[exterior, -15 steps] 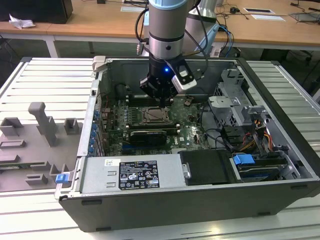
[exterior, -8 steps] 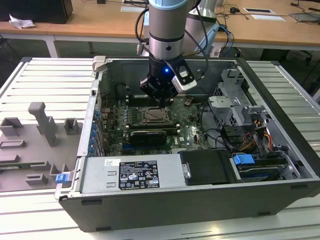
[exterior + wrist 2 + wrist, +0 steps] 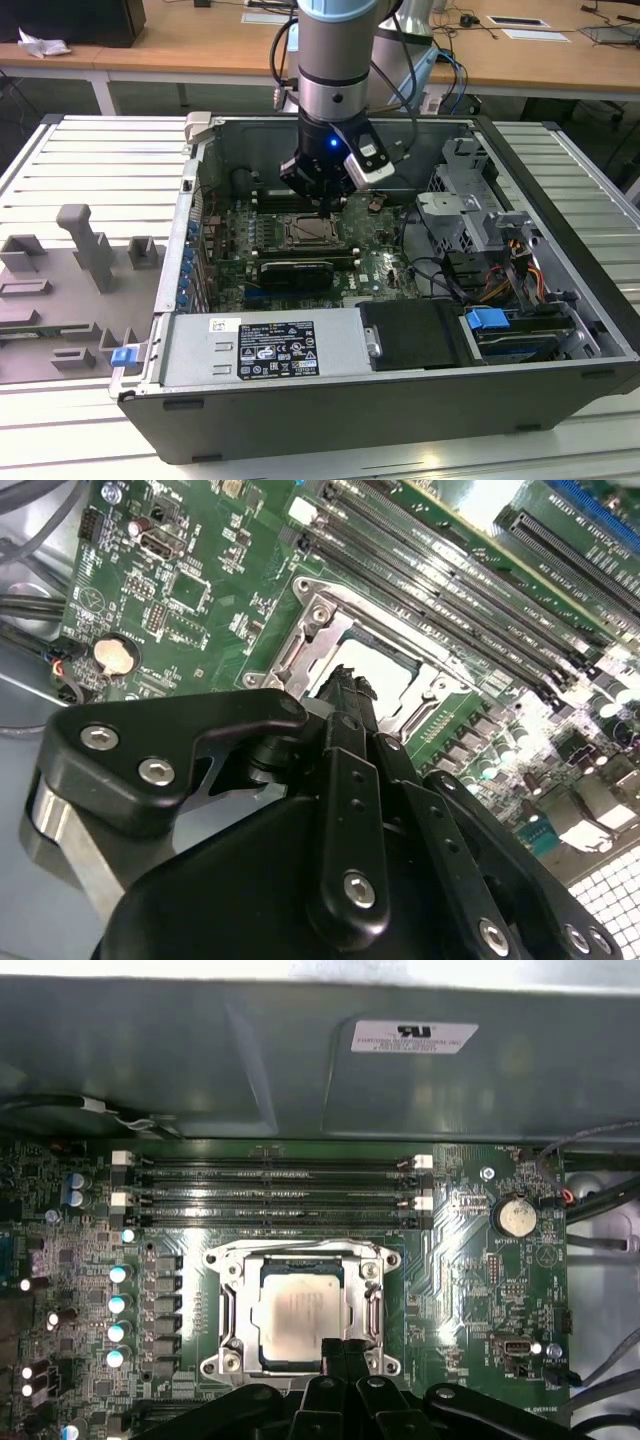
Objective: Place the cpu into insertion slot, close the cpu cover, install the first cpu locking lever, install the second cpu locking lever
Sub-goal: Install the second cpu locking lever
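Motherboard (image 3: pixel 300 250) lies flat inside an open computer case (image 3: pixel 560 330) in the exterior view, and the arm (image 3: pixel 335 60) reaches down from above with its gripper (image 3: pixel 318 203) hanging just over the insertion slot (image 3: pixel 308 233), near the case's far wall. A black graphics card (image 3: pixel 295 272) lies just in front of the slot, a grey power supply (image 3: pixel 260 345) fills the near side of the case, and grey fixture blocks (image 3: pixel 85 250) stand on the table toward the exterior view's left. In the second wrist view the gripper's (image 3: pixel 345 685) black linkage fills the foreground and its narrow fingers (image 3: pixel 345 695) come together at one edge of the cpu (image 3: pixel 375 675), which sits pale and flat in the insertion slot (image 3: pixel 300 640) with the cpu cover (image 3: pixel 320 620) lying down around it; the jaws look pressed together with nothing between them, though the tips are partly hidden by the linkage. Long black memory slots (image 3: pixel 450 600) run beside the socket and a round coin battery (image 3: pixel 115 657) sits well apart on the green board. In the first wrist view the cpu (image 3: pixel 298 1315) shows through the square opening of the cpu cover (image 3: pixel 232 1305), seated in the insertion slot (image 3: pixel 300 1252), with the fingertips (image 3: pixel 340 1352) touching or just over the frame's near edge; four memory slots (image 3: pixel 270 1190) lie between the socket and the case wall.
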`<state>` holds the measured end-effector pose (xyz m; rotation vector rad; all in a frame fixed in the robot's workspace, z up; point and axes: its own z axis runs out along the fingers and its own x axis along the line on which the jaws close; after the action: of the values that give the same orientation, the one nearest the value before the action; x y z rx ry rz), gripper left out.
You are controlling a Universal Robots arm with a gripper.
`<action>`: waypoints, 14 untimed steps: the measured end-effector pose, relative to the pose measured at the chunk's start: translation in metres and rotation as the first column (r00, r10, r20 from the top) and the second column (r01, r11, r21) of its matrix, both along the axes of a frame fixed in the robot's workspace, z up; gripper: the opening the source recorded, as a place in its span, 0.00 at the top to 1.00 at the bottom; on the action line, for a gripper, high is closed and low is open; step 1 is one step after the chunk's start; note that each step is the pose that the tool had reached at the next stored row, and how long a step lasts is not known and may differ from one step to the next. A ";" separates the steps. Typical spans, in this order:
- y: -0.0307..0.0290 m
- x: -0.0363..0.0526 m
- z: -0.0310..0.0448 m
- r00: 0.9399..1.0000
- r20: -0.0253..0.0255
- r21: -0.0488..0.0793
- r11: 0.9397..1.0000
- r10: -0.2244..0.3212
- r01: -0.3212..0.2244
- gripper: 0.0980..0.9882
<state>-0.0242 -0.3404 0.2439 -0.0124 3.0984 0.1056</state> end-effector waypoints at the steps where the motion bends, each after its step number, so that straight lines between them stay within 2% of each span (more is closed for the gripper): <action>1: -0.0018 0.0000 0.0000 1.000 0.000 0.000 1.000 0.000 0.000 0.99; 8: -0.0085 0.0000 0.0000 1.000 0.000 0.000 1.000 0.000 0.000 0.99; 14: -0.0114 0.0000 0.0000 1.000 0.000 0.000 1.000 0.000 0.000 0.99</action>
<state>-0.0242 -0.3518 0.2440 -0.0124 3.0985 0.1056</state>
